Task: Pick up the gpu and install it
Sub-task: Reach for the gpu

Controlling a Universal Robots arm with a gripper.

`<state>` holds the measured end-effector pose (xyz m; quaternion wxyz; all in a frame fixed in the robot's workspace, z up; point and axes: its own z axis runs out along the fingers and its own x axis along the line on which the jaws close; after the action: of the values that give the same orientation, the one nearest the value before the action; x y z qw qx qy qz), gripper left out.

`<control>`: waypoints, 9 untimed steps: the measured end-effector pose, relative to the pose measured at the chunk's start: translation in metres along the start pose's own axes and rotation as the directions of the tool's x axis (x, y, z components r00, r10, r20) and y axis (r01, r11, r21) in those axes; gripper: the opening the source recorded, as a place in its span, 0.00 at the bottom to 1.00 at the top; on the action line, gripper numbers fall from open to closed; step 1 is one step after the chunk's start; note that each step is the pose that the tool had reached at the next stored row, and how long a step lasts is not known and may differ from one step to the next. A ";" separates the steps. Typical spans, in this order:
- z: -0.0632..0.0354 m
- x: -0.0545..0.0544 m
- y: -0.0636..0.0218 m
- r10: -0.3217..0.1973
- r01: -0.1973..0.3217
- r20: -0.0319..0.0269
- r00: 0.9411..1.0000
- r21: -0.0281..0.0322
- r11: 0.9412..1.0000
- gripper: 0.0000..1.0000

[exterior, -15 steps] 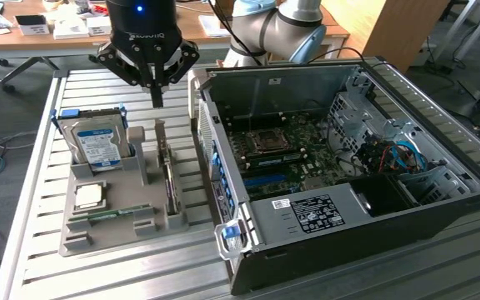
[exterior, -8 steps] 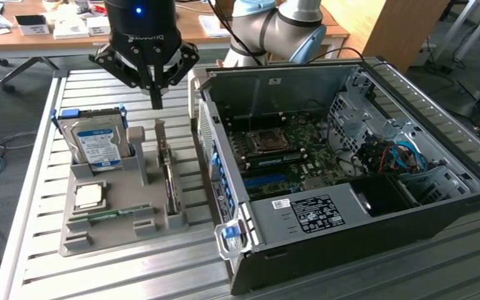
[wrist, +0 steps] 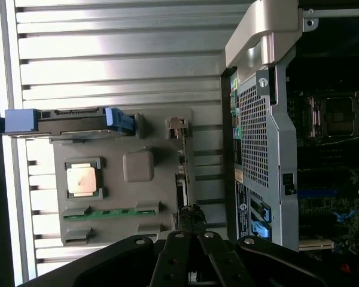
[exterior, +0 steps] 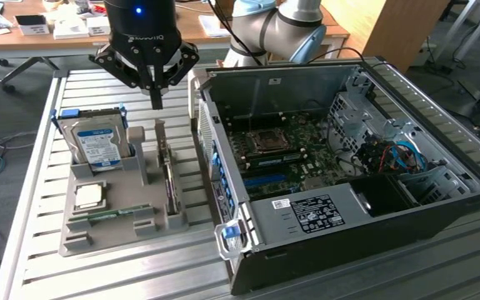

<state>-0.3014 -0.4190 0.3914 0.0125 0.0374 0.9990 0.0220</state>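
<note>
gpu point(exterior: 168, 175) stands on edge in slot of grey holder tray point(exterior: 107, 244), on side nearest pc case point(exterior: 374, 250). Not picked up yet, nothing touching it afaict. gripper point(exterior: 155, 102) hovers above card's far end in exterior view, jaws pinched shut, nothing in them. Looks like approach stage of pickup to me. My guess: grab calls for jaws opened first, lined up across thin top edge, then straight down. hard drive point(exterior: 98, 145) sits on tray's other side, well apart, no worry.
</note>
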 end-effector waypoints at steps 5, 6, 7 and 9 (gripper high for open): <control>0.0000 0.001 -0.0005 0.000 0.000 0.000 1.000 0.000 1.000 0.11; -0.0001 0.001 -0.0007 0.000 0.000 0.000 1.000 0.000 1.000 0.11; 0.0000 0.001 -0.0008 0.000 0.000 0.000 1.000 0.000 1.000 0.11; 0.0000 0.001 -0.0010 0.000 0.000 0.000 1.000 0.000 1.000 0.11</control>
<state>-0.3025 -0.4199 0.3914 0.0125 0.0374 0.9990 0.0220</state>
